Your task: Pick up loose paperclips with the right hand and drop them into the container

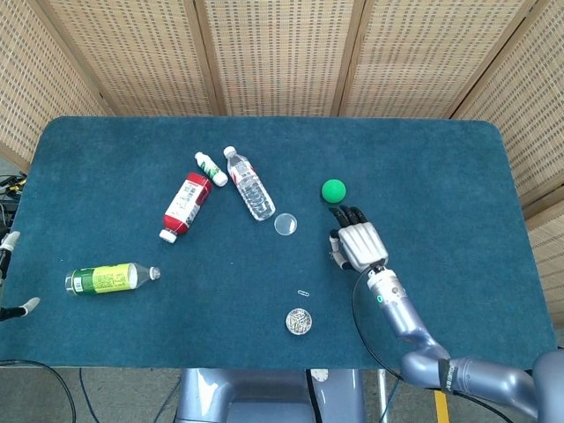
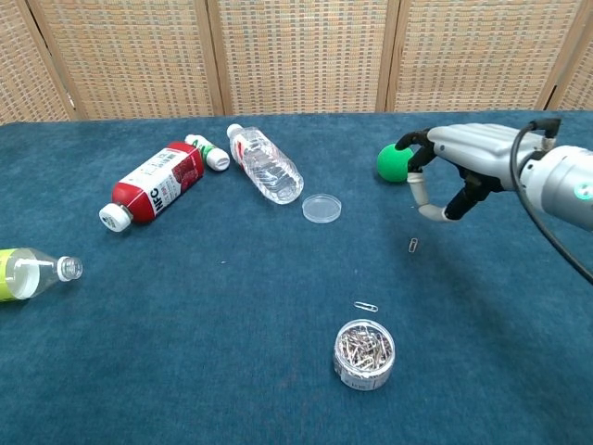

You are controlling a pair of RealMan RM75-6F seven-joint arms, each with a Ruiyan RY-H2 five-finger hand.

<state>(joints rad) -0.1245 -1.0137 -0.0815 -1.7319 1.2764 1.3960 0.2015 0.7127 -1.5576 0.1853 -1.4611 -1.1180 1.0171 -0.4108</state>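
My right hand (image 2: 456, 172) hovers above the table with its fingers apart and nothing in them, close beside the green ball (image 2: 393, 163). One loose paperclip (image 2: 413, 245) lies on the cloth just below and left of the thumb. In the head view the right hand (image 1: 357, 243) covers that spot. A second paperclip (image 2: 365, 307) (image 1: 303, 292) lies just behind the small round container (image 2: 364, 353) (image 1: 300, 321), which holds several clips. Only pale fingertips of my left hand (image 1: 7, 240) show at the left edge, spread wide.
The clear round lid (image 2: 321, 208) lies left of the ball. A clear water bottle (image 2: 266, 164), a red-labelled bottle (image 2: 153, 184) and a small white bottle (image 2: 207, 153) lie at the back left. A green-labelled bottle (image 1: 110, 278) lies at the front left.
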